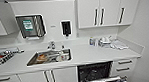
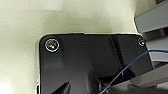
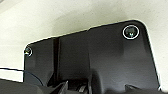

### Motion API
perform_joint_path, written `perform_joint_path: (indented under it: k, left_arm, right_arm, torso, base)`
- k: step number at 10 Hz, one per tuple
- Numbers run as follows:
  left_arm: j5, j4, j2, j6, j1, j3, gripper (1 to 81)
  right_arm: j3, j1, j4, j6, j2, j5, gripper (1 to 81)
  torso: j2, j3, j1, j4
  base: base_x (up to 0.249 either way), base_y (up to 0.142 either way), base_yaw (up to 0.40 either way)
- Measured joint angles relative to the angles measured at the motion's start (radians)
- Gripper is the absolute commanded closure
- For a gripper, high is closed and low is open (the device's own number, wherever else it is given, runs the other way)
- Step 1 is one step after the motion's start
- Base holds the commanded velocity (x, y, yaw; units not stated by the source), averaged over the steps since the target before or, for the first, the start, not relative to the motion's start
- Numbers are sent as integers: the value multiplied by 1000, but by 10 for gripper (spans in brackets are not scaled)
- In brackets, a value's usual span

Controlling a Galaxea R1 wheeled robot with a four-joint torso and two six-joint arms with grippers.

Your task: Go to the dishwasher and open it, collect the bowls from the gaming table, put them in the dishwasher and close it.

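Robot faces the kitchen counter [image 1: 96, 54] w/ the dishwasher [image 1: 93, 73] straight below, right of the sink [image 1: 50, 56]. Its door [image 1: 103, 81] is already dropped open, dark cavity showing. Can't tell if either pincer is apart or together; wrist cams give just the robot's own plate over pale floor. No bowls here that I can make out, so I'd say the opening's done & fetching is the step in hand. To do it well: back away straight, keep clear of that low door.
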Motion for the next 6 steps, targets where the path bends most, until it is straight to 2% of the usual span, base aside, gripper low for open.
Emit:
perform_joint_path:
  k: [4,6]
  left_arm:
    - [0,0,10,0,-2,0,10]
    - [0,0,10,0,-4,0,10]
  right_arm:
    - [0,5,-3,0,5,0,10]
    - [0,5,-4,0,5,0,10]
  torso:
    - [135,3,-87,0]
    - [191,41,-124,0]
  base:
    - [0,0,0]
    - [0,0,0]
